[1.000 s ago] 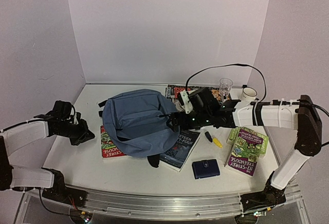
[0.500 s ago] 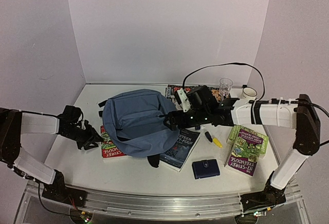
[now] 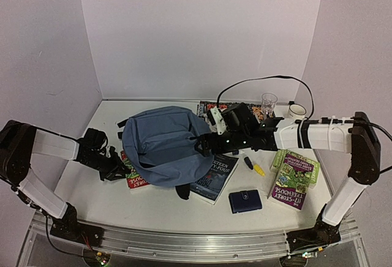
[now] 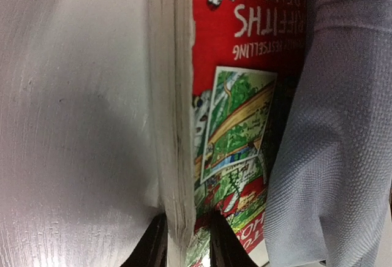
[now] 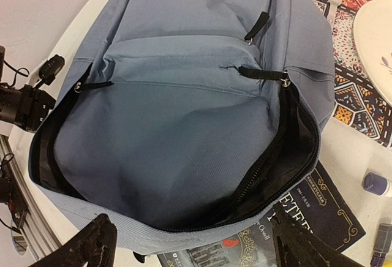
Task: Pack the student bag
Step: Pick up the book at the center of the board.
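Nearest, a navy wallet [image 3: 245, 201] lay on the table [image 3: 92, 199], and to its right a purple book [image 3: 293, 181] whose upside-down cover read "THE 117-STOREY TREEHOUSE". Just behind, the left arm [image 3: 58, 147], drawn back at the table's left edge a second before, had stretched in low to the red book [image 4: 245, 114]. The left jaws had closed on its page edge, with fingers [image 4: 153, 245] on either face. That cover showed "DENTON" and "…IFFITHS" upside down. The bag [image 3: 160, 144] lay unmoved over the red book's right part and a dark book [image 3: 215, 178], its main zip open toward the right arm [image 3: 318, 135]. The right jaws hung as wide as before at that mouth, holding nothing. Farther back stood a glass [image 3: 268, 105] and a mug [image 3: 296, 111].
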You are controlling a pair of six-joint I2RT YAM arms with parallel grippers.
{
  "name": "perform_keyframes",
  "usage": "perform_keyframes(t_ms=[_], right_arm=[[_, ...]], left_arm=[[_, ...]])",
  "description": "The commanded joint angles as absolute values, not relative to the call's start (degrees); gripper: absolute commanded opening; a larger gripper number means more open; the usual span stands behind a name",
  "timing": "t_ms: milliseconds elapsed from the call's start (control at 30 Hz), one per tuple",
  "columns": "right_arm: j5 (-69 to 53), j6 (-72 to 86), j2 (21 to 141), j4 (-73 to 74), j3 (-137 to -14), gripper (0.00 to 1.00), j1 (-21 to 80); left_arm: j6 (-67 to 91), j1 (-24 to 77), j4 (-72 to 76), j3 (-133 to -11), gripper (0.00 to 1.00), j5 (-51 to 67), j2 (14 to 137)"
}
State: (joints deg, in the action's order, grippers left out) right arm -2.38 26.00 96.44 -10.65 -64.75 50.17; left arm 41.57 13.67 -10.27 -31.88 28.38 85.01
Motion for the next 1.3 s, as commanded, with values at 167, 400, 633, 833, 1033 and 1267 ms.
perform_keyframes(t_ms=[167,400,633,833,1033,1267], right_arm=[[-3.1,26.1,97.3,-10.1,-66.7,0.87,50.4],[-4.5,24.1,96.4,-10.0,-67.0,0.87,50.5],[-6.3,18.1,96.4,-9.7,-69.5,0.87,52.8],[-9.2,13.0,98.5,-9.4,-72.6,0.87,57.3],[-8.6,3.8,103.7,-10.2,-77.0,0.88,63.2],[-3.3,-8.9,112.8,-11.1,-84.6,0.95,69.9]], left_arm=[[44.2,16.9,-6.6,-30.5,0.01,23.0,91.0],[48.0,17.0,-8.8,-29.6,0.0,22.5,78.7],[48.0,17.0,-17.8,-29.1,0.0,21.9,69.8],[50.4,17.0,-23.8,-27.0,0.0,23.3,60.3],[51.9,17.0,-25.1,-27.8,0.0,24.7,57.6],[51.8,17.0,-25.4,-29.5,0.0,26.3,57.1]])
